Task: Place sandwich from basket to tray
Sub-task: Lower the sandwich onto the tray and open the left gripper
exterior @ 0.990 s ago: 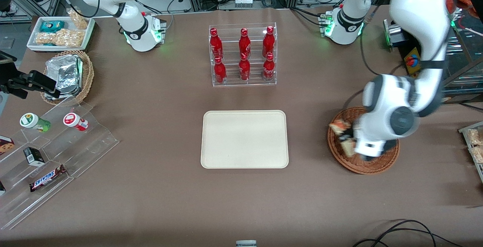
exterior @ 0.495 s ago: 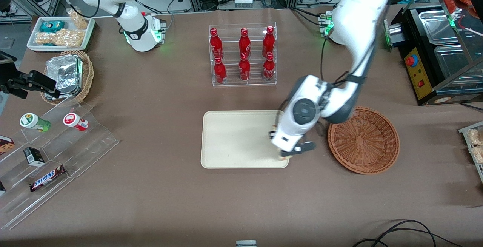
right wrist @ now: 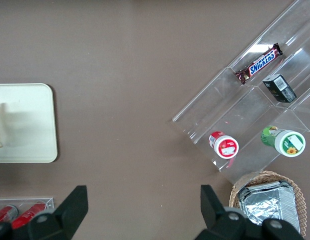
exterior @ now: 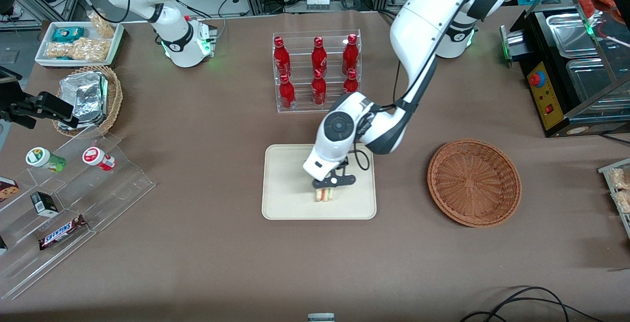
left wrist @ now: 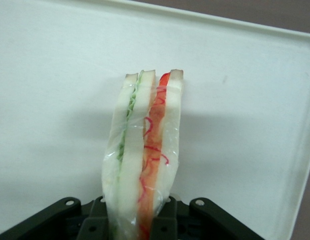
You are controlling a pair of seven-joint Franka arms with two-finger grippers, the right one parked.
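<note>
Left arm (exterior: 423, 21): glossy white rounded shell segments, dark grey bands at the joints, a round grey cap with a circular hub on the wrist housing (exterior: 340, 125). Thin black cable runs along the forearm and loops beside the wrist. Green light glows at the base. Gripper (exterior: 329, 190): matte black body, small screw holes at its outer corners, over the tray.

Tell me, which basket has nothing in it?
The reddish-brown basket beside the tray. The tan basket holds foil packs. The gripper holds the sandwich over the tray.
</note>
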